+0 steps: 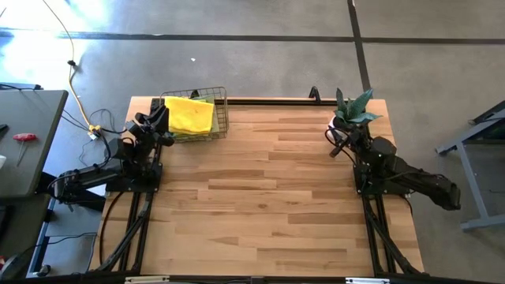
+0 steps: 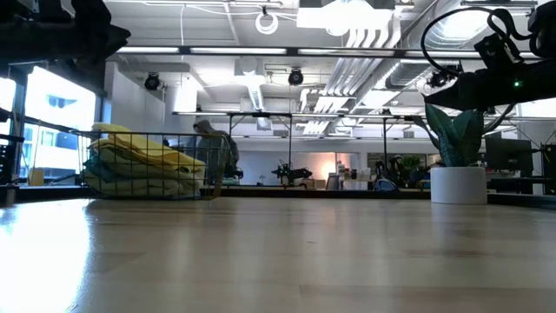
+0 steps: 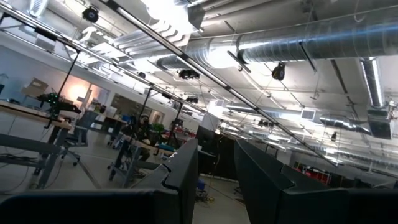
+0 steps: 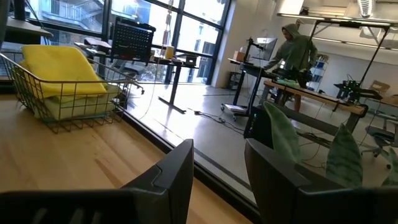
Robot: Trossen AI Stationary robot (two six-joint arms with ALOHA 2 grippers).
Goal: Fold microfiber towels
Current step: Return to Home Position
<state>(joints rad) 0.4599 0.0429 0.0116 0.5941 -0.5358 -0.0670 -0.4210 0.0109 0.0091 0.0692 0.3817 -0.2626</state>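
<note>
The table (image 1: pixel 268 197) stretched nearest me. In the basket (image 1: pixel 223 110), at the corner by the left arm, the towels (image 1: pixel 191 114) lay folded, yellow uppermost. Left gripper (image 3: pixel 214 149) and right gripper (image 4: pixel 217 146) were both spread and empty. I judged that the left, close beside the basket, might snag its wire. The low view showed the stack heaped past the rim, which the high view hid.

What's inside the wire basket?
The wire basket holds a stack of folded towels: the yellow towel on top, pale green and teal edges peeking out below. How many lie underneath is covered.
</note>
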